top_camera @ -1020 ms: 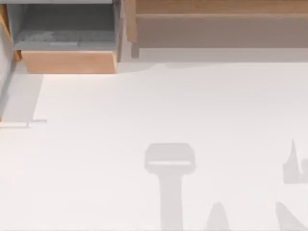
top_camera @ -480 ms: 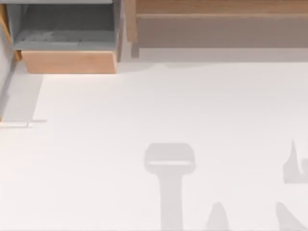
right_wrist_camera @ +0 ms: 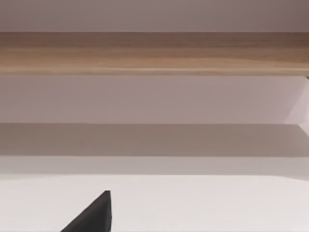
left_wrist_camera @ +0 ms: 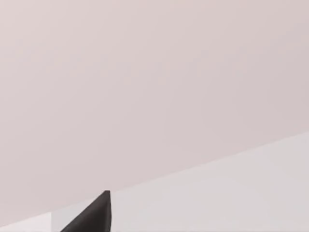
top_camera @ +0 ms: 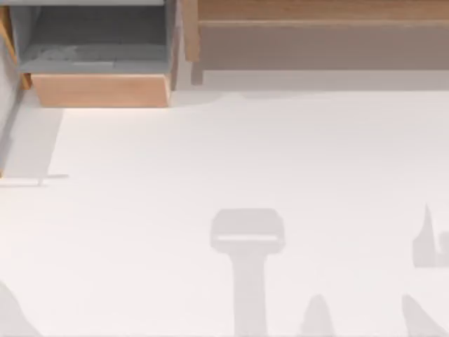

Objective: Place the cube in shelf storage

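Observation:
The cube is out of view. The shelf storage (top_camera: 319, 42), a long brown wooden unit, runs along the back of the table from the middle to the right edge. In the right wrist view one of its wooden boards (right_wrist_camera: 154, 53) lies straight ahead, beyond a strip of white table. A dark edge of my right gripper (right_wrist_camera: 94, 215) pokes into that view, well short of the shelf. A dark edge of my left gripper (left_wrist_camera: 94, 217) appears in the left wrist view against a plain pale wall and the table surface.
A grey-lined box with a pale wood front (top_camera: 102, 90) stands at the back left, beside the shelf. The white table (top_camera: 210, 154) carries grey arm shadows near its front edge, at the middle (top_camera: 247, 239) and the right (top_camera: 428, 246).
A new grey shadow has come in at the front left corner of the table in the top view. Everything else looks the same.

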`<state>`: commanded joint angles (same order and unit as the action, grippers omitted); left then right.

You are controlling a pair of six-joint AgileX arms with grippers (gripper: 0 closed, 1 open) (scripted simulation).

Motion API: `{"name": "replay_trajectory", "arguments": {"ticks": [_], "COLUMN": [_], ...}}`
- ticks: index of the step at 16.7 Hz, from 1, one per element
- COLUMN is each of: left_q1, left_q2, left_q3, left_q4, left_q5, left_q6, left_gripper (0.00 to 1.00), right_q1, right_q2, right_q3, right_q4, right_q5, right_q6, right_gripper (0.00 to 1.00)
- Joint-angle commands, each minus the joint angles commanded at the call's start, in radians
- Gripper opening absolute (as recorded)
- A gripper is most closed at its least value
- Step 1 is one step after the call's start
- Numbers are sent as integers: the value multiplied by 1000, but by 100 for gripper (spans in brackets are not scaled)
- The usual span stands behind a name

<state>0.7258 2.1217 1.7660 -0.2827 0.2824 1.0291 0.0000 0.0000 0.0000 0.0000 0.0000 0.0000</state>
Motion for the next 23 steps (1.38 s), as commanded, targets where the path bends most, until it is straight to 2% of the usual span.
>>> {"name": "replay_trajectory", "arguments": {"ticks": [6, 11, 15, 23], "left_q1": [-189, -312, -353, -352], "left_q2": [155, 290, 361, 350], "left_q3": [413, 628, 694, 673], "left_q4": [-625, -980, -1099, -1092], "left_q5": [-94, -141, -158, -158], "left_q6": [-223, -357, -404, -404], "left_gripper": [100, 100, 100, 100], "right_q1": [0, 0, 0, 0], "right_q2": [0, 0, 0, 0], "right_q3": [0, 0, 0, 0], "right_q4": [0, 0, 0, 0], "right_q5": [0, 0, 0, 0], "right_q6": [0, 0, 0, 0], "right_gripper": [100, 100, 100, 100]}}
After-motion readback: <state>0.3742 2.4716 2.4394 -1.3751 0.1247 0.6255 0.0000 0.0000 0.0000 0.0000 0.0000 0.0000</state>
